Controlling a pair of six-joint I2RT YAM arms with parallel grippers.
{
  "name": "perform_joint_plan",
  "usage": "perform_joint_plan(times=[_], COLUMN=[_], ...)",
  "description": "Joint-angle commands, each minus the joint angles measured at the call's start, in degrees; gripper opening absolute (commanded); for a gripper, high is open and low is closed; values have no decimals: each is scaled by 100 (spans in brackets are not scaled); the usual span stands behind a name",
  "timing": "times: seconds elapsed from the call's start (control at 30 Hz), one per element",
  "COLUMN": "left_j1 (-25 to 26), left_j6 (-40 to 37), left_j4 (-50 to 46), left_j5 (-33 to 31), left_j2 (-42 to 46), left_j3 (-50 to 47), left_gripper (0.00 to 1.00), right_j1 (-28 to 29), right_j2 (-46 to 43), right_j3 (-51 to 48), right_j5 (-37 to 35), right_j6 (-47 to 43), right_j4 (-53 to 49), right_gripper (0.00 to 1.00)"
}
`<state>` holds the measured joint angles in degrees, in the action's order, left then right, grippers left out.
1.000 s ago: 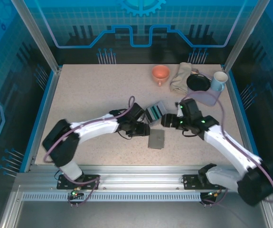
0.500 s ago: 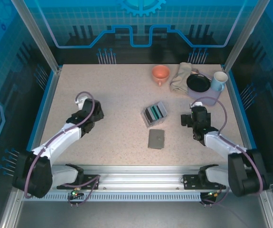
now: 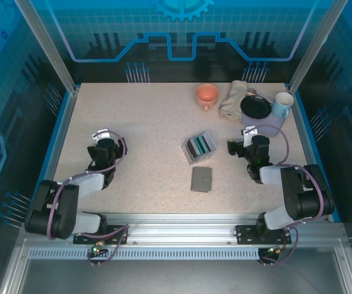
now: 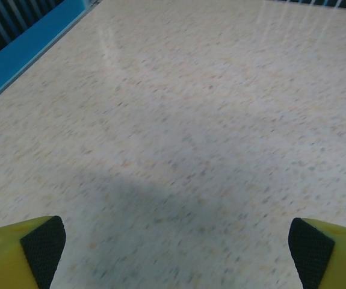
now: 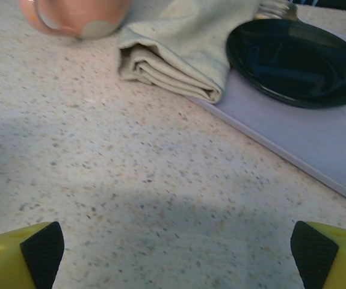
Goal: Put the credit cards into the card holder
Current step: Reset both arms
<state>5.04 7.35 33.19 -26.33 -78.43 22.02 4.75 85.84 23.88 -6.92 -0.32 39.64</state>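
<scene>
Left arm sits folded close to its base. The left fingers (image 3: pixel 105 142) are spread as wide as they go, with nothing between them and only bare speckled worktop (image 4: pixel 179 120) below. I read this as a rest pose that leaves the middle unobstructed.

Middle of the worktop: the clear card holder (image 3: pixel 190 156), with the cards (image 3: pixel 200 146) standing on edge inside it, dark, teal and whitish side by side (the walls keep them upright). The holder lies well apart from the left fingers. It is nearer the right ones but clear of them.

Just toward the arm bases from the holder, a flat grey rectangle (image 3: pixel 201 179) lies alone. I cannot tell whether it is another card or a cover.

The right fingers (image 3: pixel 249 142) are likewise wide open and empty. They face the back-right clutter: orange cup (image 3: pixel 207 94), folded cloth (image 5: pixel 173 48), black plate (image 5: pixel 296 60) on a pale mat (image 5: pixel 317 144), mug (image 3: pixel 282 104).

Judgement: loading looks finished, unless the grey piece counts.
</scene>
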Motion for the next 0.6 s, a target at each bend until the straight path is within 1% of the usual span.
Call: perform_joint_plan(times=[0.0,0.03,0.07,0.1,0.13,0.2,0.57], left_j1=[-249,-250,-251,-302,-343,-346,-287], left_j6=[-467,-613,-597,-472,-463,-419,-507], left_j4=[1358,1774,1728,1195,1513,1361,1363], left_j5=[1058,1193,1199,1276,1243,1195,1191], left_j2=[-595,-889,-971,-791,-854,-818,-836], left_j3=[-44,-40,-1,106,39,61,86], left_gripper=[99,99,99,99,99,99,99], right_j1=[-102,-71,-70,-58,-61,-62,-93], right_j2=[45,31,45,34,46,38,38], right_j3=[44,42,30,35,41,43,65], right_j5=[239,157,148,122,132,138,227], right_j6=[-27,-22,-28,-29,-36,-36,-23], right_j4=[469,430,481,463,461,455,418], right_gripper=[100,100,100,100,100,100,100])
